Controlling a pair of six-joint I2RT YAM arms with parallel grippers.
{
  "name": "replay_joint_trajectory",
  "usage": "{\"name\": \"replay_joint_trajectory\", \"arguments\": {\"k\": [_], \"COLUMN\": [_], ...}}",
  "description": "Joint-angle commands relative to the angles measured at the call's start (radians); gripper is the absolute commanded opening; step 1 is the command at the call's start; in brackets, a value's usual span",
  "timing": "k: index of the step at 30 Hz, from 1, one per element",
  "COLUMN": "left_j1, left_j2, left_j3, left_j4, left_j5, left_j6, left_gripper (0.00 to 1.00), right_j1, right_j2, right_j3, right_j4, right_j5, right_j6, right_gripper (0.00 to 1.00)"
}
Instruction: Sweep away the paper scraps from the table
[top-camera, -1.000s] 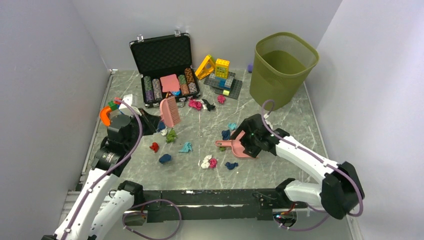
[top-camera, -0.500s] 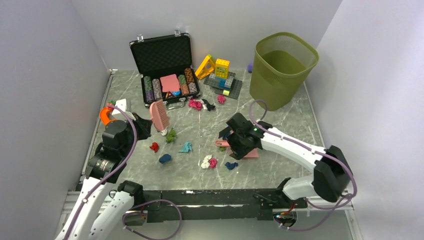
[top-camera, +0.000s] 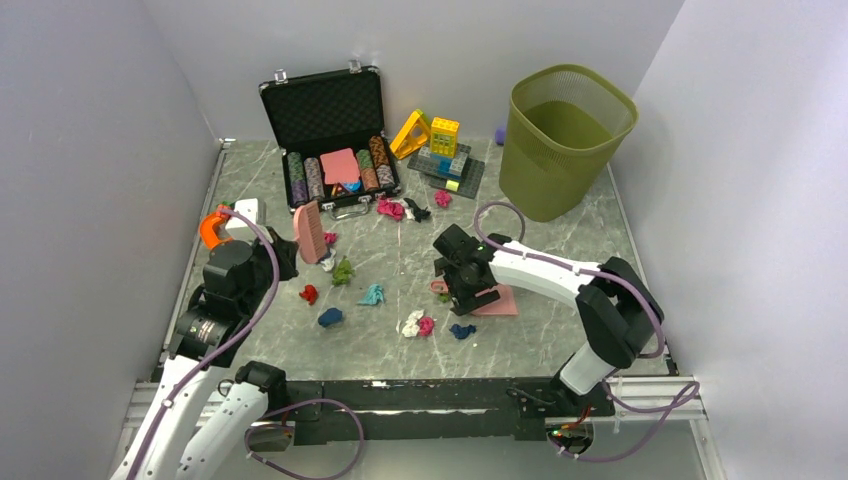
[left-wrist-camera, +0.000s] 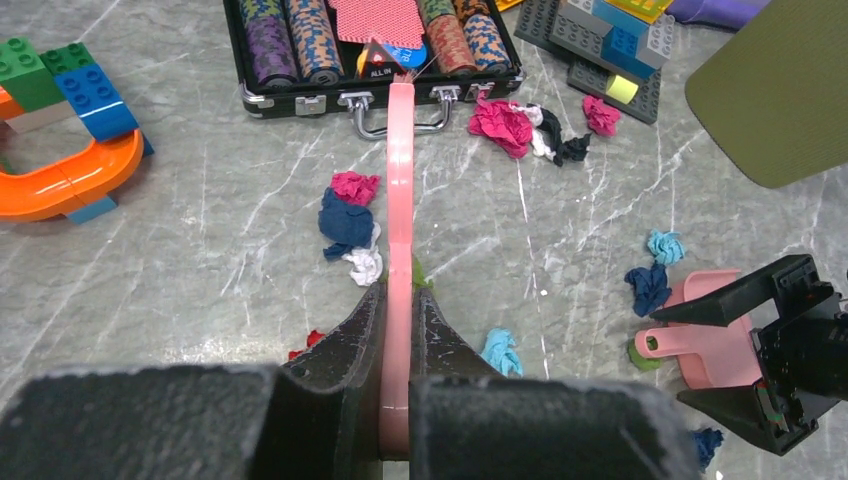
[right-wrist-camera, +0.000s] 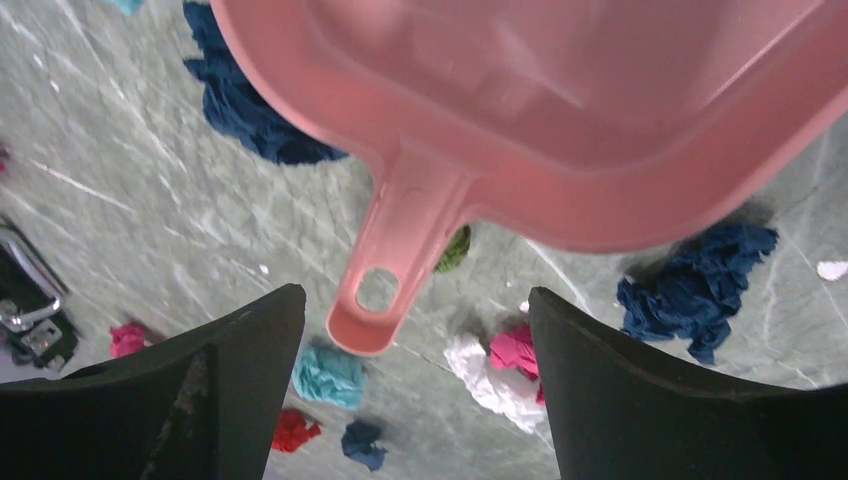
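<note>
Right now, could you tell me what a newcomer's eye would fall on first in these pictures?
Bright paper scraps litter the middle of the marbled table, between the left gripper clamping a pink brush and the open right gripper over a pink dustpan. Behind stand an olive wastebasket, far right, and an open poker-chip case.

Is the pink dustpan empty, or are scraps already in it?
Empty, as far as visible: the dustpan shows a bare pink inside in the right wrist view; paper scraps lie on the table.
</note>
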Motion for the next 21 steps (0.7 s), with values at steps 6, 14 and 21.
{"name": "replay_joint_trajectory", "arguments": {"k": [6,14,21], "left_j1": [0.004,0.004,0.01], "left_j2": [0.0,-0.004,-0.022], "left_j3": [0.029,0.023,0.007], "left_j4": [0.027,0.026,0.041], "left_j5": [-0.012,-0.002,0.005], "left_j6": [0.05,0.059,0.068], "left_gripper": [0.0,0.0,0.0], "right_j1": [-0.045,-0.041,-0.039], "right_j2": [0.099,0.028,-0.089], "right_j3": [0.104,0.084,0.092], "right_j4": [-0.076,-0.105,-0.223], "right_j5": [0.052,0.077,0.214], "right_j6": [0.029,0.059,-0.039], "right_gripper": [0.61,0.19,0.12]}}
